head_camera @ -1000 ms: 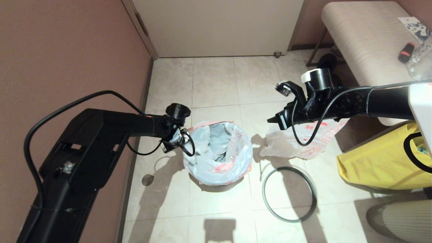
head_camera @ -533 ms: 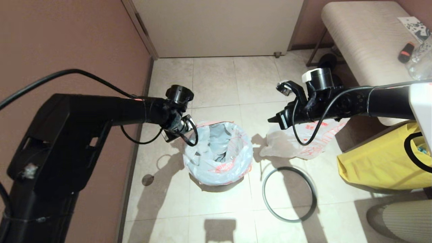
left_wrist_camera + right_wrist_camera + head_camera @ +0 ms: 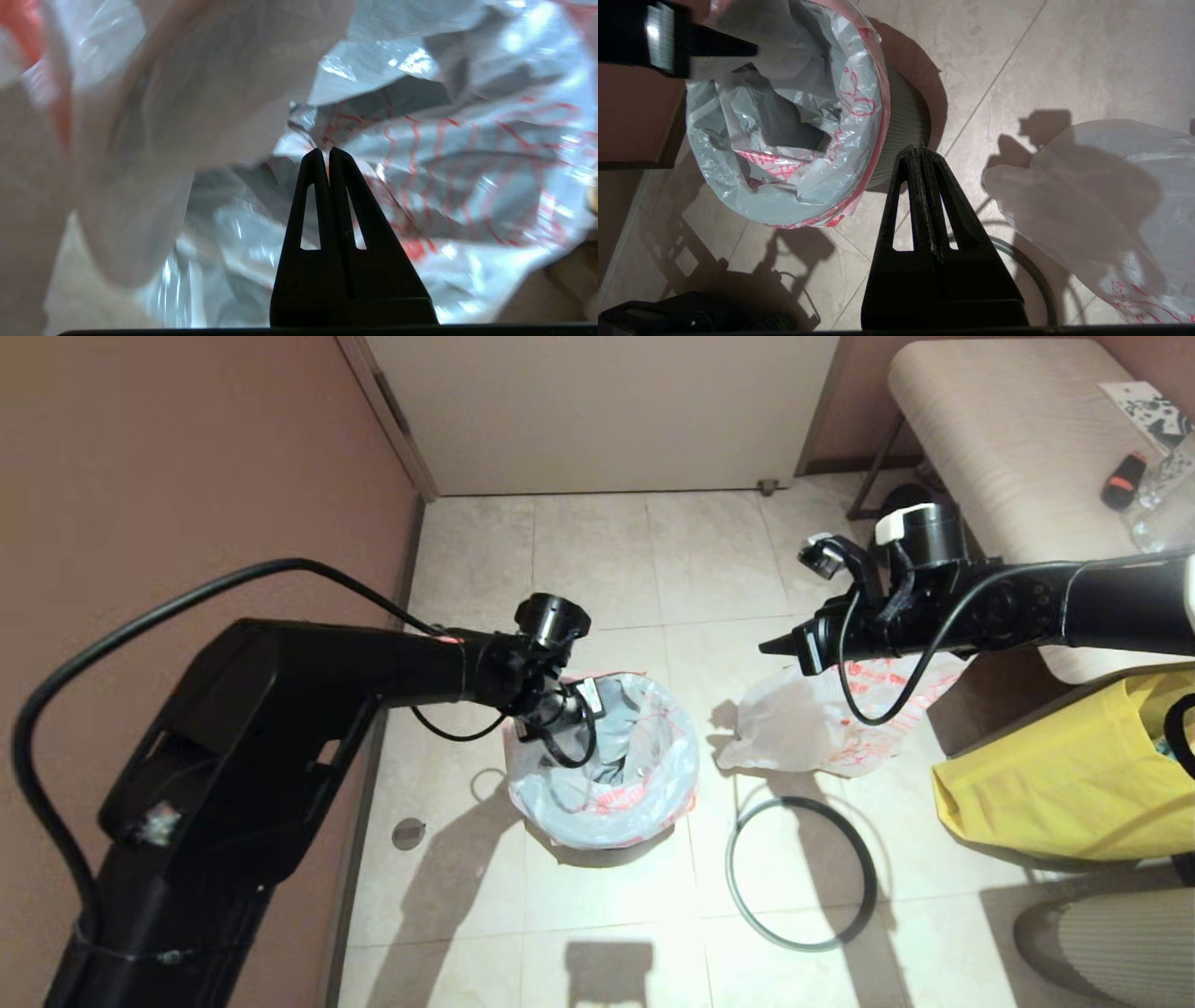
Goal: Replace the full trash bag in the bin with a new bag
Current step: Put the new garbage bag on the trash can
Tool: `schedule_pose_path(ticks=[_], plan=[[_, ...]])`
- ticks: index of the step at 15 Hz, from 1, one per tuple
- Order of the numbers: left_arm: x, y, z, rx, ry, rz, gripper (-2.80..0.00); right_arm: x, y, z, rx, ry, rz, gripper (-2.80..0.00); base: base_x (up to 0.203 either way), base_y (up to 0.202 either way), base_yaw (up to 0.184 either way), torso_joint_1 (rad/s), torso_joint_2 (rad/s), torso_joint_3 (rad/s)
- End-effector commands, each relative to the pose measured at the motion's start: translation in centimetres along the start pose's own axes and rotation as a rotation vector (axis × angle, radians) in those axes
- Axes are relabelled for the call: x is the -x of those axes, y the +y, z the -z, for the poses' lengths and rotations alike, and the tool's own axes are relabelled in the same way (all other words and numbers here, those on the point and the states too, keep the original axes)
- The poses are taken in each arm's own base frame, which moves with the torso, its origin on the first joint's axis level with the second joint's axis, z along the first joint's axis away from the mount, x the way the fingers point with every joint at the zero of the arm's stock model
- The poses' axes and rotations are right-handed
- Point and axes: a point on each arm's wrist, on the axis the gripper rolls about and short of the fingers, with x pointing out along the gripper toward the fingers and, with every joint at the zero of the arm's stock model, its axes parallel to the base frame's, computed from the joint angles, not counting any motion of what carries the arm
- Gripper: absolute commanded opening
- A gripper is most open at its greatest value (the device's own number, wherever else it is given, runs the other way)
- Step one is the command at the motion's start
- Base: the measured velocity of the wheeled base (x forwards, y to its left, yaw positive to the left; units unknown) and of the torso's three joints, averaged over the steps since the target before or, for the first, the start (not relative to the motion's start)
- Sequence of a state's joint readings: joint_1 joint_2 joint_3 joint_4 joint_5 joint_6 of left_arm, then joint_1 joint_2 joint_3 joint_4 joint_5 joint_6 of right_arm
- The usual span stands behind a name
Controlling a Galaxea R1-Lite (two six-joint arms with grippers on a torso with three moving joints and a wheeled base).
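Two jaws pressed closed, empty | grey hoop (image 3: pixel 801 873) on floor | yellow fabric bag (image 3: pixel 1055 784) beside bench (image 3: pixel 1008 448)

I see the bin (image 3: pixel 605 775) on the floor near the left wall, a bag (image 3: pixel 644 747) lining it. My left gripper (image 3: pixel 329 154) hangs over its opening. Right of the bin lies another bag (image 3: pixel 822 723), and a hoop (image 3: pixel 801 873) flat before it. My right gripper (image 3: pixel 921 151) hovers between the 2 bags.
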State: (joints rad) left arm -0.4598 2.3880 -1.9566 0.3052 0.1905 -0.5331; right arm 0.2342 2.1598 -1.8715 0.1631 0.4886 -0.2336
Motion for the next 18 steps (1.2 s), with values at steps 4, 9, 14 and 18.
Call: schedule_pose_path(ticks=[4,9,14,18], plan=[[-9.7,1.7,6.6,-0.223,0.111,-0.040,-2.80,1.6,-0.7,-0.6,0.007,-0.036,0.009,-2.80,0.000,0.000,0.000,0.000,0.00,0.000],[-14.9,6.1,9.7,-0.304,0.182,-0.109,-2.80,2.5,-0.5,-0.6,0.006,-0.047,-0.036,-2.80,0.000,0.000,0.000,0.000,0.00,0.000],[-14.7,6.0,8.7,-0.309,0.112,-0.143,-2.80,2.4,-0.4,-0.5,0.007,-0.045,-0.040,-2.80,0.000,0.000,0.000,0.000,0.00,0.000],[-16.2,7.2,9.7,-0.360,0.090,-0.206,-2.80,2.3,-0.3,-0.4,0.009,-0.043,-0.043,-2.80,0.000,0.000,0.000,0.000,0.00,0.000]])
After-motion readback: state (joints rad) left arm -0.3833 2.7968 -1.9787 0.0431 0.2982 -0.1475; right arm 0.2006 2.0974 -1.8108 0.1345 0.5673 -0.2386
